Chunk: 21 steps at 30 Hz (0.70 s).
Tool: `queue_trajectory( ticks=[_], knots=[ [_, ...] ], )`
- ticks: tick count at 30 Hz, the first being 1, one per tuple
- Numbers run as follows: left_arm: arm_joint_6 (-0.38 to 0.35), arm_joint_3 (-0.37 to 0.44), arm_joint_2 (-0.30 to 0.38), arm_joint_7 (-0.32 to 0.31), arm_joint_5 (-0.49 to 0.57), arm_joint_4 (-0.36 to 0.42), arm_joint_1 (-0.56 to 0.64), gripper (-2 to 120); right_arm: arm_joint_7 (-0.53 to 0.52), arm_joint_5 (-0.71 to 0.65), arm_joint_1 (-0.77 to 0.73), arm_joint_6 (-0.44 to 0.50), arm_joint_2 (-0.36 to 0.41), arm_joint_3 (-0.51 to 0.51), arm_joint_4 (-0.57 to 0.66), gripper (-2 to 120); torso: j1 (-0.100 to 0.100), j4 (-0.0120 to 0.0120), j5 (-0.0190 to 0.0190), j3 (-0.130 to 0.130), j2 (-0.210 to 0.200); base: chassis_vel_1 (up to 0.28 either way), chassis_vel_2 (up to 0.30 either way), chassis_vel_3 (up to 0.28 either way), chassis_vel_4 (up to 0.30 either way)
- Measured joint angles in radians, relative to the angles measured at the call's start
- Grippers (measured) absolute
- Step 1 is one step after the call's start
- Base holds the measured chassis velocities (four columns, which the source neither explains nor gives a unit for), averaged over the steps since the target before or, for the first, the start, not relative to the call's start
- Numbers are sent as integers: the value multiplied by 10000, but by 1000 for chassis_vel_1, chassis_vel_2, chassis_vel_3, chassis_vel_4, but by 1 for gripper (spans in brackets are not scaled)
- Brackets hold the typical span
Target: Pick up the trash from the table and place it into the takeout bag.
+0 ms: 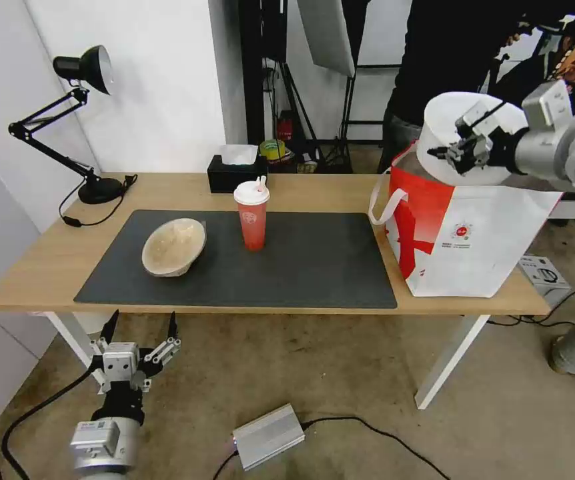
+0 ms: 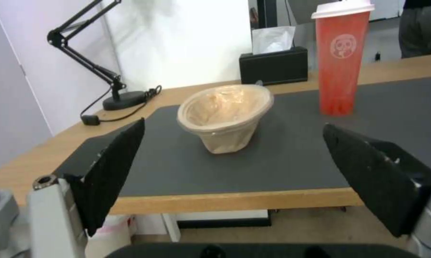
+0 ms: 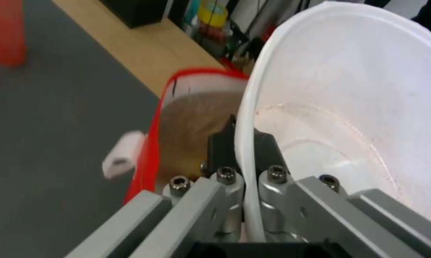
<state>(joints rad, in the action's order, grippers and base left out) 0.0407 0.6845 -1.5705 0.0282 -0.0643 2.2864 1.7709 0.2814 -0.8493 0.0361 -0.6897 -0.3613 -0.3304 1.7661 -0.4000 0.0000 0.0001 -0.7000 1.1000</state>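
Pinching the rim of the big white plastic bowl (image 1: 457, 143), the right pincer (image 1: 462, 152) has both fingers clamped on the wall edge, one inside and one outside, holding it tipped on its side right over the open mouth of the takeout bag (image 1: 481, 247). In the right wrist view the bowl (image 3: 349, 107) looks thin and light with a bit of reddish smear inside, so probably flexy and a little greasy; the rim is really the only place to grab it, and it could twist or slip in a pinch like that. Just below the pincer sits the bag's foil lining (image 3: 196, 125).

The left pincer (image 1: 139, 331) hangs low in front of the surface (image 1: 34, 267), spread wide and holding nothing. Straight ahead of it on the grey mat (image 1: 301, 267) is the tan pulp bowl (image 2: 225, 116), sitting mouth up; it looks light and stiff-ish but crushable, so its rim looks like the spot to grip. Further out and off to the pincer's right is the red drink cup (image 2: 342, 57), upright with its lid on, tall and likely tippy, best grabbed around the middle. Behind those are the black tissue box (image 2: 274, 64) and desk lamp (image 1: 81, 120).
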Motion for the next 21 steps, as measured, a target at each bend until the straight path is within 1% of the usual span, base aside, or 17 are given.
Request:
queue_trajectory(
  ticks=[9, 11, 21],
  knots=[
    [-3, -35, -10, 0, -9, 8, 7, 100, 62, 104, -487, 109, 343, 342, 169, 0, 0, 2, -2, 0, 0, 0, 0, 0, 0],
    [-4, -43, -14, 1, -12, 17, 9, 100, 78, 126, -825, 126, 416, 620, 223, 0, 0, 1, -1, 0, 0, 0, 0, 0, 0],
    [-4, -46, -21, 3, -24, 48, 45, 100, 91, 179, -1010, 156, 480, 737, 241, 0, 0, 1, -1, 0, -2, 0, 0, 0, 0]
  ],
)
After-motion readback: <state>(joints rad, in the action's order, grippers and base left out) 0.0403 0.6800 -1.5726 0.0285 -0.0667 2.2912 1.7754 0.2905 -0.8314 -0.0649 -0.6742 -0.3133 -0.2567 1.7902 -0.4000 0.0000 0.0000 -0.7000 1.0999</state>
